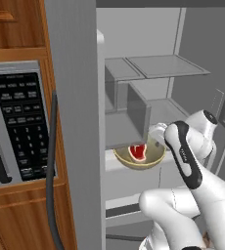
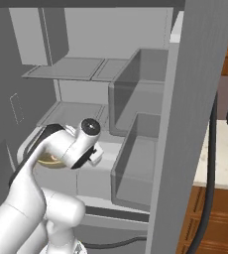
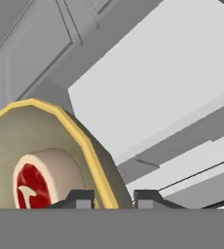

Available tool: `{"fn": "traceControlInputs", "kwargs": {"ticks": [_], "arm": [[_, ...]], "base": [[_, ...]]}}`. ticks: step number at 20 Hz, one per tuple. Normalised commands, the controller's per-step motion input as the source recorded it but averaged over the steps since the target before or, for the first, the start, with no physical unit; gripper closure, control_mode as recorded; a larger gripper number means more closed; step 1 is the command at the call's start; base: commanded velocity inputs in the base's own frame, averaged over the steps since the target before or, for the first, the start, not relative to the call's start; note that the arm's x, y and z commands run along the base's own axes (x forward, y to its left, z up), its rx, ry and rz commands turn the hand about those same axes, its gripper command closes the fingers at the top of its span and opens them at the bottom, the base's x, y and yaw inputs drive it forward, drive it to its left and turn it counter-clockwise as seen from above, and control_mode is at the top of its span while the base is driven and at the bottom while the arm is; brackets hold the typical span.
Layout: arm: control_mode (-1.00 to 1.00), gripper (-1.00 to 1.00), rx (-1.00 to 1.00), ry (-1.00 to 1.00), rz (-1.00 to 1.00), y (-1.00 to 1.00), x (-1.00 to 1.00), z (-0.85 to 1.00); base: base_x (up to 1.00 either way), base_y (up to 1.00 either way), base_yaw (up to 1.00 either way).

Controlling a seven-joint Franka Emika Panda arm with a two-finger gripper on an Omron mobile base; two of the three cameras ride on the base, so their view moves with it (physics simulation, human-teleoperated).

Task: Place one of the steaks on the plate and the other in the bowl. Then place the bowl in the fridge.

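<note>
I am holding the bowl [image 1: 140,157] by its rim inside the open fridge [image 1: 148,93], with one steak [image 1: 138,152] lying in its hollow. In the hand view my gripper [image 3: 113,198] is pinching the yellow rim of the bowl: one fingertip [image 3: 80,197] is sitting inside the wall, the other outside it, with the rim standing between them at about 12 o'clock from the tips. In the left base view the bowl is sitting low in the fridge, at about 6 o'clock from the grey shelves [image 1: 158,66], with my wrist reaching to it from 3 o'clock. In the right base view only a tan sliver of the bowl is showing behind my forearm. I cannot tell whether its base is resting on the pale ledge [image 1: 134,168] or hanging just above it.

Judging by its look, the bowl is stiff, fairly light, and smooth enough to slip; a one-sided rim grip is letting it tip, so I am favouring slow, level travel. The steak looks soft and loose and would slide if the bowl tilts. The rim nearest my wrist is the natural hold.
</note>
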Motion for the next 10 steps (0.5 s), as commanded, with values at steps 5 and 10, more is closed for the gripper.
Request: {"fn": "traceControlInputs", "kwargs": {"ticks": [5,10], "arm": [[-1.0,1.0,0.04,0.01,-0.15,0.02,-0.31,0.35],[-1.0,1.0,0.0,0.0,-0.26,0.02,0.03,0.31]], "base": [[0.0,0.0,0.0],[0.0,0.0,0.0]]}}
